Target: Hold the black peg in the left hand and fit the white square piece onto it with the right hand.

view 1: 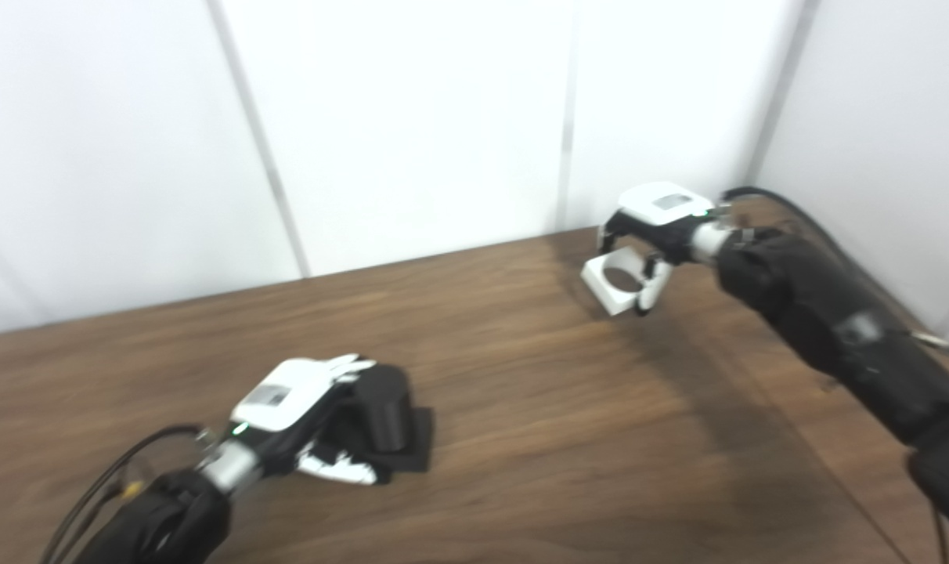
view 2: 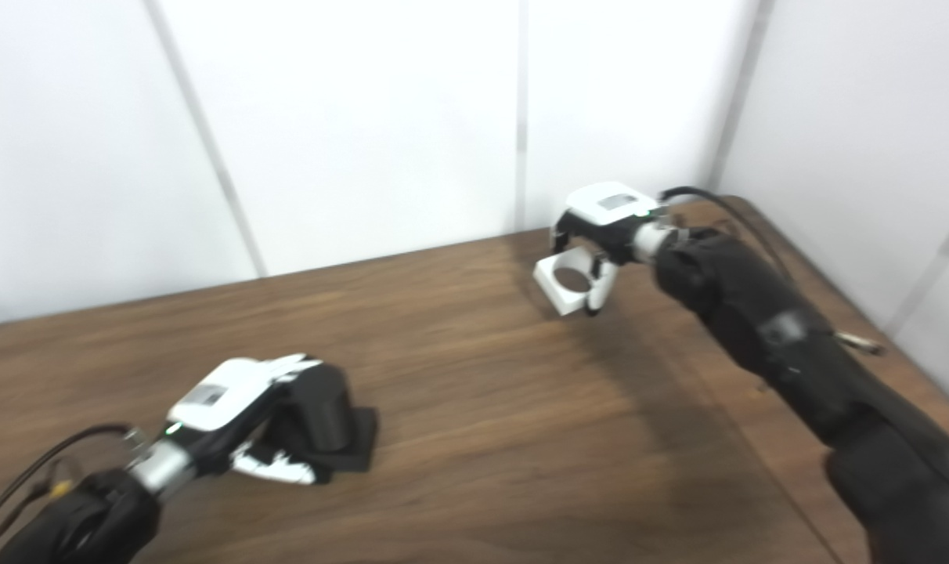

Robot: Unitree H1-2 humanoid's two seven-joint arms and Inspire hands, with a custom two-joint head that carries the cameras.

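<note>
Wood-grain table (view 1: 521, 407) (dark brown) meets white wall panels (view 1: 412, 117).

The left robot hand (view 1: 302, 415) hides the black peg's (view 1: 384, 419) near side — both views blurred.

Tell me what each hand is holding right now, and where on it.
The left hand grips the black peg around its square base. The right hand holds the white square piece by its outer sides, fingers straddling the frame.
</note>
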